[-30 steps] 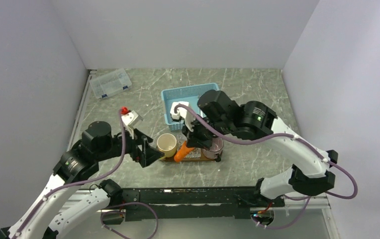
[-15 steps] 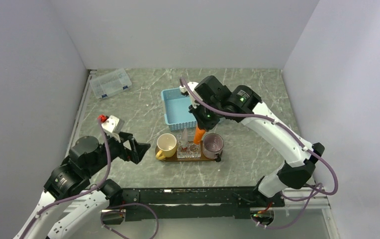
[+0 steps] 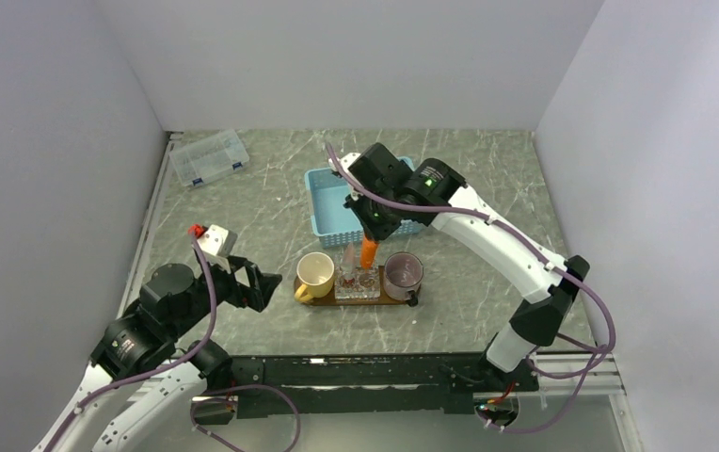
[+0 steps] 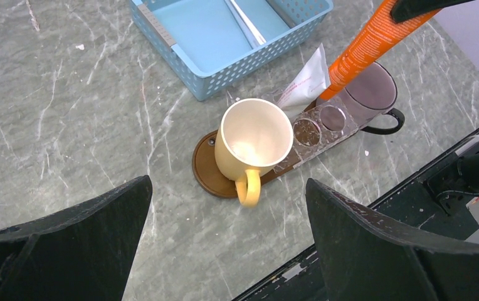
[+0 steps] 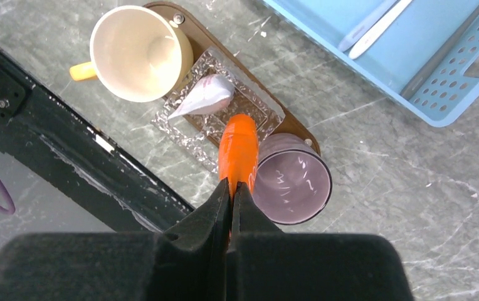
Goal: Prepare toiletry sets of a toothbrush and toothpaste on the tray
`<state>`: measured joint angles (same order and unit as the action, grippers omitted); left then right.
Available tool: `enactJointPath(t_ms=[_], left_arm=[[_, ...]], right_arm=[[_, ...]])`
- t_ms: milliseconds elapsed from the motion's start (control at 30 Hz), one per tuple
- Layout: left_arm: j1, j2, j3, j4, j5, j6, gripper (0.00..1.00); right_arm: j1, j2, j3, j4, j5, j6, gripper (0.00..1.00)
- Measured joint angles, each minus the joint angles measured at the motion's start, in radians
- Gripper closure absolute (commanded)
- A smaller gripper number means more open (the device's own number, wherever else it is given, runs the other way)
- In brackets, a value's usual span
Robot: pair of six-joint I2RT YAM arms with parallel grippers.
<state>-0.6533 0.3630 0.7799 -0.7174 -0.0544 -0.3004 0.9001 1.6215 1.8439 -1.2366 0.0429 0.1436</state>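
- My right fingers (image 5: 219, 207) are clamped together on the upper end of the orange tube (image 5: 238, 150), which hangs tip down and slightly tilted.
- The tube's lower end is at the back edge of the clear holder (image 4: 318, 122), just beside the purple mug (image 4: 372, 88). I cannot tell whether it touches either one.
- My left fingers (image 4: 375, 244) are spread wide apart with nothing between them. They hover above the surface (image 4: 68, 113), to the left of the tray and apart from it.
- The tray (image 4: 207, 168) lies flat on the surface, just in front of the light-blue basket (image 4: 256, 59).
- The yellow mug (image 4: 254, 135) stands upright on the tray's left end, with its handle turned toward the near edge.
- The purple mug stands upright on the tray's right end, and the clear holder sits between the two mugs.
- A white tube (image 5: 202, 97) leans in the holder, its wide end up and tipped toward the basket.
- The toothbrush (image 5: 384, 19) is not on the tray. It lies flat on the basket floor beside another thin pale stick.
- A clear lidded box (image 3: 209, 157) sits at the far left corner of the surface, well apart from everything else.
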Motion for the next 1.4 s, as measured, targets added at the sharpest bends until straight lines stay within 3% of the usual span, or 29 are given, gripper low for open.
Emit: enactJointPath(t_ms=[533, 1400], left_arm=[[0.000, 0.001, 0.000, 0.002, -0.001, 0.000, 0.01], [0.000, 0.003, 0.000, 0.002, -0.004, 0.000, 0.01]], right_arm=[[0.000, 0.050, -0.007, 0.049, 0.029, 0.024, 1.00], [-0.003, 0.055, -0.175, 0.155, 0.026, 0.047, 1.00]])
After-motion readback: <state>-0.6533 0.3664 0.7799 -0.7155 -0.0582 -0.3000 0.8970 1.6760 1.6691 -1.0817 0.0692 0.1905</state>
